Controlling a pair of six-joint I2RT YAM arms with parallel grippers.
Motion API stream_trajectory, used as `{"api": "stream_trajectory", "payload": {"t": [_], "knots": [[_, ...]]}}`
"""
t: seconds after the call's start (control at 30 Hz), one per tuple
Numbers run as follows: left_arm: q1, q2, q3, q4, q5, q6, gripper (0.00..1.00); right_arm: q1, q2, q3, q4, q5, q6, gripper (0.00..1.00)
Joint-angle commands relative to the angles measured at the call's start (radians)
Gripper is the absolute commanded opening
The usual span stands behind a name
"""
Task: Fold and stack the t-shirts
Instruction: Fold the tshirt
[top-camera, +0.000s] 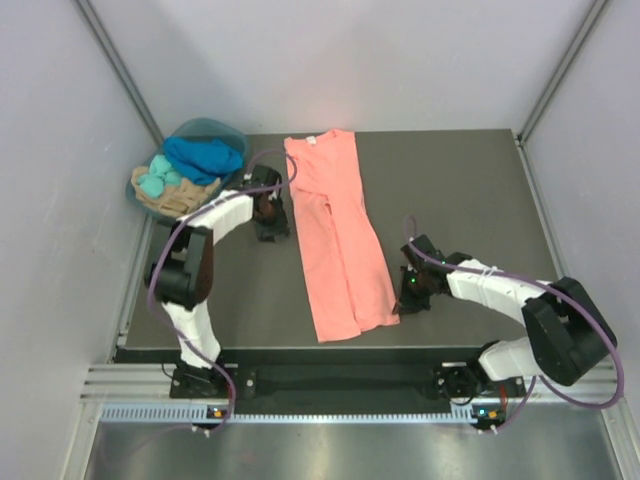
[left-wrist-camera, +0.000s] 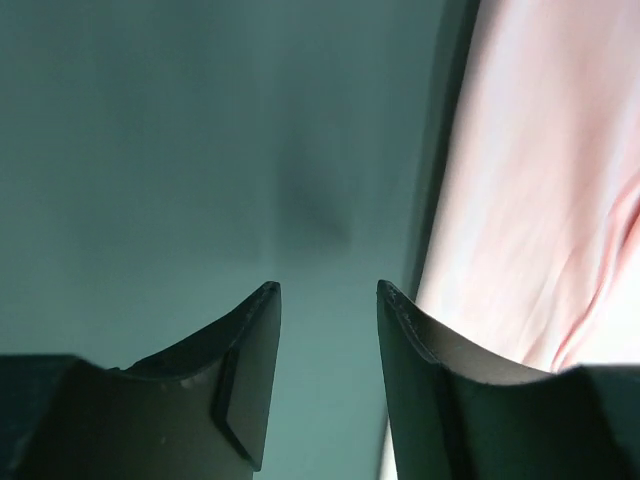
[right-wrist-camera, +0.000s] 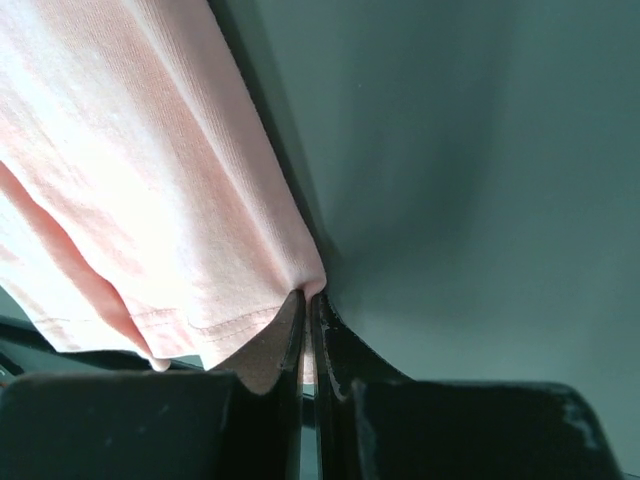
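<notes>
We see pink shirt (top-camera: 338, 240) flat on desk (top-camera: 470, 190), folded long and thin, neck at far end. Left claw (left-wrist-camera: 328, 288) sits low just beside shirt's left edge, fingers partly open, nothing between them. Right claw (right-wrist-camera: 308, 298) pinches shirt's near right corner, fingers tight on cloth. We spot blue shirt (top-camera: 205, 155), turquoise shirt (top-camera: 157, 182) and tan shirt (top-camera: 182, 200) piled in round basket (top-camera: 215, 124) at far left corner of desk.
</notes>
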Motion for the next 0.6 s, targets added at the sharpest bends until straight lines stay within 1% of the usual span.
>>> {"api": "stream_trajectory", "payload": {"t": [0.0,0.03,0.1,0.13,0.17,0.2,0.23,0.3,0.37,0.47,0.57], "knots": [[-0.066,-0.239,-0.196,-0.006,0.046,0.005,0.48,0.023,-0.028,-0.033,0.032,0.025,0.025,0.02],[-0.107,-0.271,-0.276,-0.012,0.035,-0.003,0.48,0.023,-0.034,-0.036,0.032,0.025,0.025,0.02],[-0.145,-0.363,-0.345,-0.016,0.037,-0.030,0.47,0.024,-0.039,-0.047,0.034,0.026,0.022,0.03],[-0.175,-0.396,-0.408,-0.016,0.050,-0.044,0.45,0.024,-0.043,-0.050,0.035,0.026,0.018,0.05],[-0.191,-0.429,-0.436,-0.015,0.055,-0.076,0.44,0.024,-0.045,-0.053,0.037,0.028,0.014,0.06],[-0.207,-0.496,-0.462,-0.010,0.060,-0.098,0.44,0.024,-0.046,-0.059,0.037,0.031,0.011,0.08],[-0.241,-0.530,-0.515,0.005,0.084,-0.140,0.44,0.024,-0.048,-0.061,0.038,0.031,0.005,0.13],[-0.261,-0.626,-0.568,0.017,0.106,-0.193,0.44,0.024,-0.049,-0.065,0.038,0.020,-0.006,0.18],[-0.304,-0.722,-0.632,0.008,0.072,-0.263,0.45,0.026,-0.060,-0.067,0.040,0.016,-0.021,0.26],[-0.356,-0.819,-0.701,0.005,0.058,-0.346,0.46,0.026,-0.080,-0.064,0.014,0.029,-0.035,0.32],[-0.412,-0.845,-0.763,0.025,0.092,-0.415,0.47,0.027,-0.103,-0.070,-0.009,0.045,-0.040,0.35]]}}
